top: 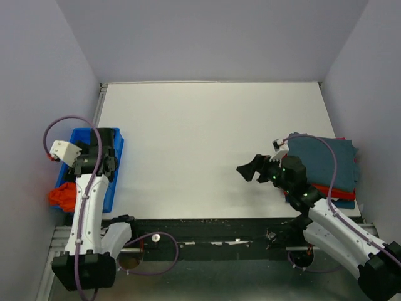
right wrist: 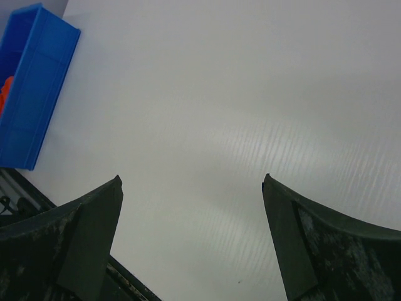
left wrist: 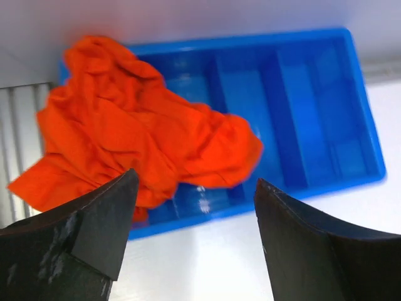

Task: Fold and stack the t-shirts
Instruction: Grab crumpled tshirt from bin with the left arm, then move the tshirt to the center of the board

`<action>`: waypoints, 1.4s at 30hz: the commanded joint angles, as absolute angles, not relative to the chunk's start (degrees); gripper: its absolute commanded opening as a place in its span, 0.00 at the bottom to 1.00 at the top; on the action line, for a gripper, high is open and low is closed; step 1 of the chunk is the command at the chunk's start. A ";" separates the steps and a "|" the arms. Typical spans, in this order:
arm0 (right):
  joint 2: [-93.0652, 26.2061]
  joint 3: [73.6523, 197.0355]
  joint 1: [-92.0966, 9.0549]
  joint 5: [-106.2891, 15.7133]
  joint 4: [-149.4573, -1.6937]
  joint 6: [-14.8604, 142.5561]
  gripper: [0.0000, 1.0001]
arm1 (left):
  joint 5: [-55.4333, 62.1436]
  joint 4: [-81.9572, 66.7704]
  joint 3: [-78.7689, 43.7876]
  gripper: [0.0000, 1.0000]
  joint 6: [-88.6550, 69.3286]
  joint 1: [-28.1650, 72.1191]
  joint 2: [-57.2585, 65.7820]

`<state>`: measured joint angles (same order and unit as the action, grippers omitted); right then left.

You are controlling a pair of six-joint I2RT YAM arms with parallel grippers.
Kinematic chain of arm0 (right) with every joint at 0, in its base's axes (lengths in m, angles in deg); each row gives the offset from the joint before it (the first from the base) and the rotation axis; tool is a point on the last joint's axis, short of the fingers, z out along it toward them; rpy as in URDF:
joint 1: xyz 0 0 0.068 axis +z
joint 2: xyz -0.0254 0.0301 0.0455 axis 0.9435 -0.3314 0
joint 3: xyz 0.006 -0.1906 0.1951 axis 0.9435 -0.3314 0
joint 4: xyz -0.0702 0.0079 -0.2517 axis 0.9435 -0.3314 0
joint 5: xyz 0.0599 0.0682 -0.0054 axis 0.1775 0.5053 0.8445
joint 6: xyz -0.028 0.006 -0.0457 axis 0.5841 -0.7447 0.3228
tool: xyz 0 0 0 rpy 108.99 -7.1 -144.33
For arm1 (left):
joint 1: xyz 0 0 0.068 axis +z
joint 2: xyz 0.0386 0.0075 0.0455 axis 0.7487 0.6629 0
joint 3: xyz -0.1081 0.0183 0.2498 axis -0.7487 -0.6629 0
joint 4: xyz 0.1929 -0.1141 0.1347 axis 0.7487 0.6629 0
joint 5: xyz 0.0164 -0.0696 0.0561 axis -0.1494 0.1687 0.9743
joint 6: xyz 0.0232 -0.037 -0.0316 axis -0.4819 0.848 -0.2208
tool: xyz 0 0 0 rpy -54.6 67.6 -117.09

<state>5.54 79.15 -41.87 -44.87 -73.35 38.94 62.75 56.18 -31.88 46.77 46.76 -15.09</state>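
Hovering with left gripper (left wrist: 195, 179) above blue bin (left wrist: 326, 106), fingers spread, gripping nothing | crumpled orange-red t-shirt (left wrist: 125, 125) in bin, spilling over its rim | right gripper (right wrist: 192, 178) wide apart over white table (right wrist: 238, 94), holding nothing | 1 stack of folded t-shirts (top: 322, 160) at table's right edge, dark teal on top

crumpled t-shirt (left wrist: 125, 132): bright orange-red, plain | bin (left wrist: 313, 100): blue | desk (top: 207, 138): white, unpatterned | top stacked t-shirt (top: 322, 160): dark teal, plain | t-shirt beneath (top: 338, 193): red | left tool (left wrist: 194, 188) and right tool (right wrist: 191, 182): black | cables (top: 70, 116): purple | walls (top: 37, 75): pale grey
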 commanded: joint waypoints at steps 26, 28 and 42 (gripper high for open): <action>6.69 74.21 -40.85 -43.44 -66.63 37.70 0.99 | 50.73 48.38 -45.81 0.00 49.60 75.20 -13.83; 6.34 74.21 -40.85 -43.70 -66.46 37.79 0.99 | 50.29 48.74 -43.53 0.00 47.41 75.11 -16.46; 4.94 74.21 -40.85 -45.19 -65.05 38.23 0.99 | 19.60 21.14 -29.59 0.00 33.00 55.63 -23.18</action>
<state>5.63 75.02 -41.33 -43.28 -66.97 37.73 28.33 31.24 -38.85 37.56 66.87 -30.15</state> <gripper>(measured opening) 0.994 0.027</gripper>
